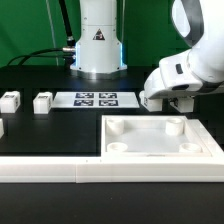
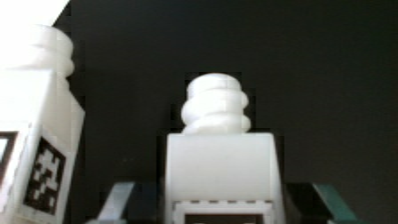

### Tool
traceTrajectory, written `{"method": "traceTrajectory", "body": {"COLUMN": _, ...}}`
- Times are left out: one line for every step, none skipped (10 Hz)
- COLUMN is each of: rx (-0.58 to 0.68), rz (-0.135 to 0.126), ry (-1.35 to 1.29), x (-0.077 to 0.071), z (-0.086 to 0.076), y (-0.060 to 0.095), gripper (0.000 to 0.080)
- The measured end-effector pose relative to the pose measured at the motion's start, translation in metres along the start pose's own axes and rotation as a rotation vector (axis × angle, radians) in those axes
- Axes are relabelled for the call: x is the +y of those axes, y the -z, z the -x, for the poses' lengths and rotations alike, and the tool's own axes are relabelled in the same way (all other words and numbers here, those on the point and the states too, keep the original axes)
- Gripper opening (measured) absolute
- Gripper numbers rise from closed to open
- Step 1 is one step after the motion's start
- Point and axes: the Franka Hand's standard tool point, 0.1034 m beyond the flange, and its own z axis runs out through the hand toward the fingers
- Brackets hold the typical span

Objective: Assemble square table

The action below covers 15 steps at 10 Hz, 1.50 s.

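The square table's white slab [image 1: 160, 140] lies at the exterior view's right front, with a rim and round corner sockets. My gripper [image 1: 168, 103] hangs low just behind it. In the wrist view a white leg [image 2: 226, 150] with a rounded knobbed tip stands between my fingers [image 2: 128, 200]. The gripper [image 2: 226, 198] is closed on this leg, touching both sides. A second tagged leg [image 2: 45, 110] stands close beside it. Two more legs [image 1: 10, 100] [image 1: 42, 102] sit at the exterior view's left.
The marker board [image 1: 95, 99] lies flat in the middle of the black table. The robot's base [image 1: 98, 40] stands behind it. A long white border wall [image 1: 100, 172] runs along the front edge. Another small white piece [image 1: 1, 128] shows at the left edge.
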Motion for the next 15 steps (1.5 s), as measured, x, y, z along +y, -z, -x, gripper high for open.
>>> {"method": "traceTrajectory", "body": {"rx": 0.0, "rz": 0.0, "ry": 0.0, "x": 0.0, "z": 0.0, "y": 0.0, "gripper": 0.0286}}
{"method": "traceTrajectory", "body": {"rx": -0.008, "rz": -0.004, "ry": 0.018, "x": 0.001, "z": 0.002, "y": 0.002, "gripper": 0.0286}}
{"method": "traceTrajectory", "body": {"rx": -0.02, "rz": -0.022, "ry": 0.054, "x": 0.008, "z": 0.008, "y": 0.019, "gripper": 0.0287}}
{"method": "traceTrajectory", "body": {"rx": -0.028, "rz": -0.037, "ry": 0.053, "x": 0.012, "z": 0.013, "y": 0.034, "gripper": 0.0287}}
{"method": "traceTrajectory", "body": {"rx": -0.031, "rz": -0.048, "ry": 0.058, "x": 0.019, "z": 0.021, "y": 0.052, "gripper": 0.0288}}
{"method": "traceTrajectory", "body": {"rx": -0.024, "rz": -0.059, "ry": 0.053, "x": 0.025, "z": 0.026, "y": 0.065, "gripper": 0.0288}}
{"method": "traceTrajectory", "body": {"rx": -0.016, "rz": -0.064, "ry": 0.049, "x": 0.029, "z": 0.026, "y": 0.069, "gripper": 0.0288}}
{"method": "traceTrajectory", "body": {"rx": -0.012, "rz": -0.063, "ry": 0.049, "x": 0.029, "z": 0.025, "y": 0.067, "gripper": 0.0288}}
{"method": "traceTrajectory", "body": {"rx": 0.004, "rz": -0.064, "ry": 0.048, "x": 0.029, "z": 0.023, "y": 0.068, "gripper": 0.0288}}
{"method": "traceTrajectory", "body": {"rx": 0.006, "rz": -0.065, "ry": 0.052, "x": 0.029, "z": 0.022, "y": 0.068, "gripper": 0.0288}}
{"method": "traceTrajectory", "body": {"rx": 0.038, "rz": -0.07, "ry": 0.07, "x": 0.032, "z": 0.017, "y": 0.072, "gripper": 0.0288}}
{"method": "traceTrajectory", "body": {"rx": 0.088, "rz": -0.075, "ry": 0.071, "x": 0.035, "z": 0.013, "y": 0.084, "gripper": 0.0288}}
{"method": "traceTrajectory", "body": {"rx": 0.166, "rz": -0.077, "ry": 0.077, "x": 0.039, "z": 0.008, "y": 0.1, "gripper": 0.0288}}
{"method": "traceTrajectory", "body": {"rx": 0.221, "rz": -0.077, "ry": 0.074, "x": 0.043, "z": 0.008, "y": 0.11, "gripper": 0.0288}}
{"method": "traceTrajectory", "body": {"rx": 0.256, "rz": -0.075, "ry": 0.073, "x": 0.046, "z": 0.007, "y": 0.12, "gripper": 0.0288}}
